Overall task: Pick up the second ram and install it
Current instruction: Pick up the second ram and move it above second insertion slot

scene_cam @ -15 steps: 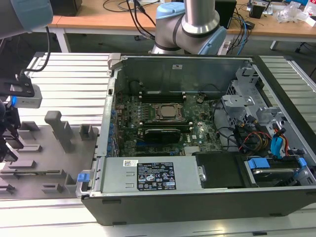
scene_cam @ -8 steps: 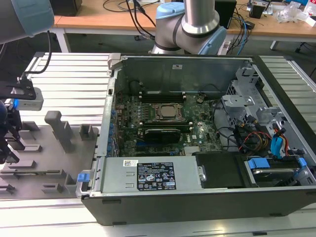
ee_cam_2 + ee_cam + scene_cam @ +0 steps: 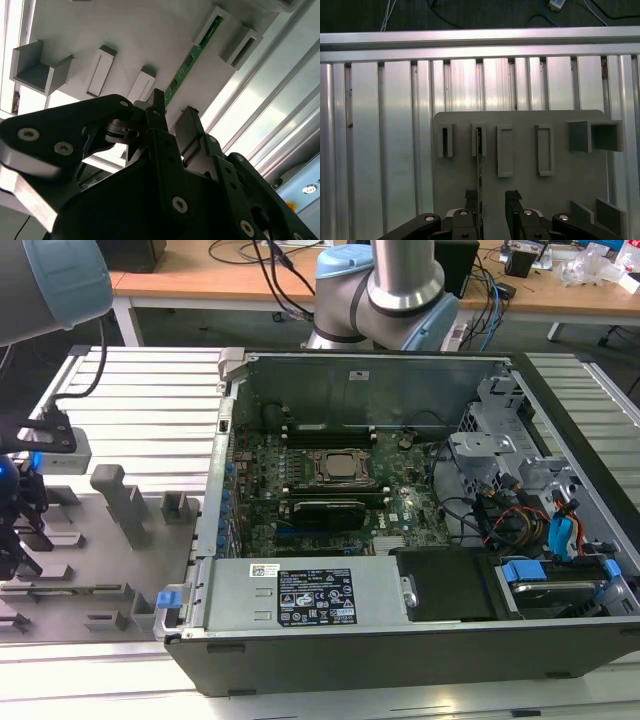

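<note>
The second ram [image 3: 479, 165] is a thin green stick standing on edge in two slotted grey blocks of the tray [image 3: 520, 200]. In the second wrist view the ram [image 3: 192, 57] runs away from the fingers toward the far block. My gripper [image 3: 491, 197] is open and straddles the near end of the stick, which sits close against one black finger [image 3: 470, 196] with a wider gap to the other. The same gripper [image 3: 172, 117] shows its fingertips just over the tray. In the exterior view the gripper [image 3: 18, 540] hangs over the tray [image 3: 100, 540] at the exterior view's far left.
An open computer case [image 3: 400, 630] lies at the exterior view's right of the tray, with the green motherboard [image 3: 395, 515] and processor socket [image 3: 335, 468] inside. Grey blocks [image 3: 125, 502] stand up from the tray. Ribbed aluminium table [image 3: 380, 150] surrounds it.
</note>
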{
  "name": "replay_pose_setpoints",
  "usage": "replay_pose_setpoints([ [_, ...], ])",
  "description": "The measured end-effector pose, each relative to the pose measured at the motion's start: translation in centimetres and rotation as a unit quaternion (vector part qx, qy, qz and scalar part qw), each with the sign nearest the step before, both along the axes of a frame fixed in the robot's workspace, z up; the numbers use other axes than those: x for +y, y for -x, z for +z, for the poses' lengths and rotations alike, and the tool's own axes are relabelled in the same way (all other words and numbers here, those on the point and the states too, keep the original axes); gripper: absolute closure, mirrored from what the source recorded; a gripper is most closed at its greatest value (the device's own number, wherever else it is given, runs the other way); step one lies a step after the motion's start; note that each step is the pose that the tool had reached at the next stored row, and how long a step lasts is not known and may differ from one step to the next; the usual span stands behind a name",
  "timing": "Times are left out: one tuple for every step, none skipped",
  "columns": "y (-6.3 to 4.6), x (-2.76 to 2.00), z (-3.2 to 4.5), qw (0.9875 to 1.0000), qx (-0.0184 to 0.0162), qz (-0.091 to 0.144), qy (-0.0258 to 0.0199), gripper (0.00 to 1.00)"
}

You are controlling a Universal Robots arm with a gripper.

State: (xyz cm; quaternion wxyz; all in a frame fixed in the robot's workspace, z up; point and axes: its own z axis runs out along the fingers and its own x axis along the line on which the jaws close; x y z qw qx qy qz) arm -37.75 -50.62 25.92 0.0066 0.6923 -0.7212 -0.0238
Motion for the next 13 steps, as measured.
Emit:
replay_pose_setpoints([
  [-0.08,-0.01,-0.07,1.0000,0.0000,0.000,0.0002,0.64],
  [-0.19,0.00,-0.19,1.0000,0.0000,0.000,0.0005,0.64],
  [-0.27,0.00,-0.28,1.0000,0.0000,0.000,0.0007,0.64],
  [-0.32,-0.01,-0.34,1.0000,0.0001,0.000,0.0009,0.64],
  [-0.33,-0.07,-0.40,1.0000,0.0000,0.000,0.0008,0.64],
  [-0.33,-0.12,-0.44,1.0000,0.0000,0.000,0.0008,0.64],
  [-0.33,-0.17,-0.49,1.0000,0.0000,0.000,0.0007,0.64],
  [-0.32,-0.20,-0.53,1.0000,-0.0001,0.000,0.0007,0.64],
  [-0.32,-0.23,-0.57,1.0000,-0.0001,0.000,0.0007,0.64],
  [-0.33,-0.27,-0.64,1.0000,-0.0001,0.000,0.0007,0.64],
  [-0.32,-0.28,-0.67,1.0000,0.0001,0.000,0.0008,0.64],
  [-0.32,-0.29,-0.70,1.0000,0.0001,0.000,0.0009,0.64],
  [-0.32,-0.30,-0.76,1.0000,0.0001,0.000,0.0009,0.64],
])
